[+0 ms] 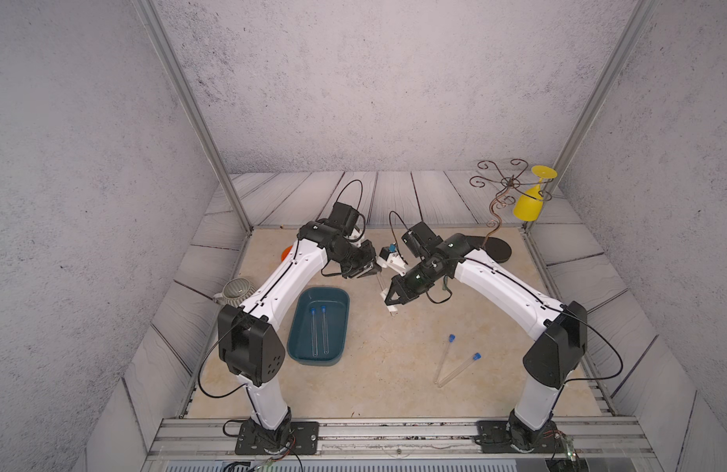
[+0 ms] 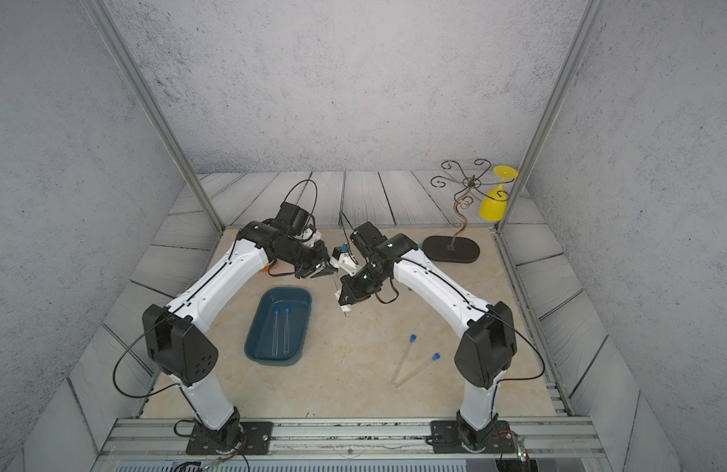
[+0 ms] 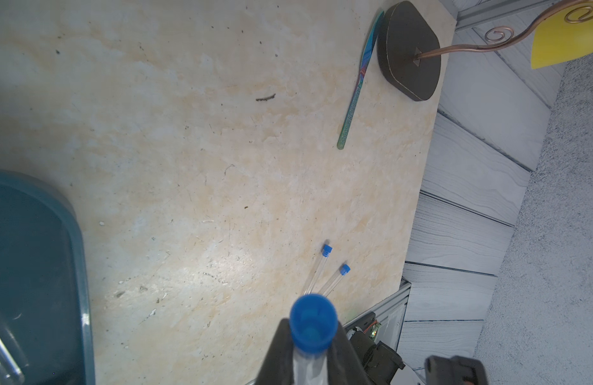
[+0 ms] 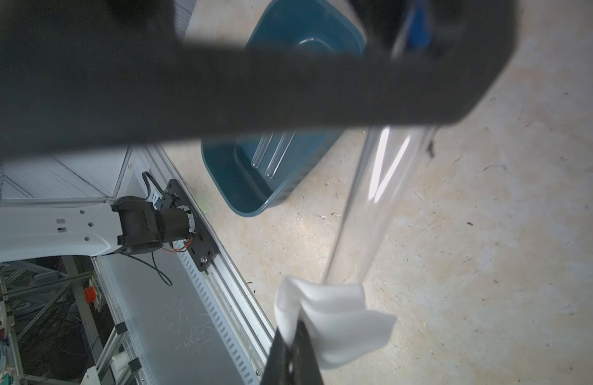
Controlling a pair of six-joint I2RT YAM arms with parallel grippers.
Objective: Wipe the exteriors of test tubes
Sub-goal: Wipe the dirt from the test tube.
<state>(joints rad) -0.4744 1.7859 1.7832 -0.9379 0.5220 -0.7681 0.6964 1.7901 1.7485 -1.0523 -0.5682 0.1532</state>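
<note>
My left gripper (image 1: 373, 270) is shut on a clear test tube (image 3: 312, 328) just below its blue cap, holding it off the table. The tube (image 4: 371, 200) slants down to a white cloth (image 4: 335, 320) folded around its lower end. My right gripper (image 4: 296, 335) is shut on that cloth and shows in both top views (image 1: 389, 301) (image 2: 342, 301). Two more test tubes (image 1: 320, 331) lie side by side in the teal bin (image 1: 345, 295). Another two test tubes (image 1: 455, 363) lie on the table at the front right, caps pointing away.
A wire stand on a dark oval base (image 1: 498, 250) holds a yellow glass (image 1: 528, 204) at the back right. A teal flat utensil (image 3: 358, 86) lies beside that base. A grey ribbed cup (image 1: 237, 290) and an orange thing (image 1: 286, 254) sit behind my left arm.
</note>
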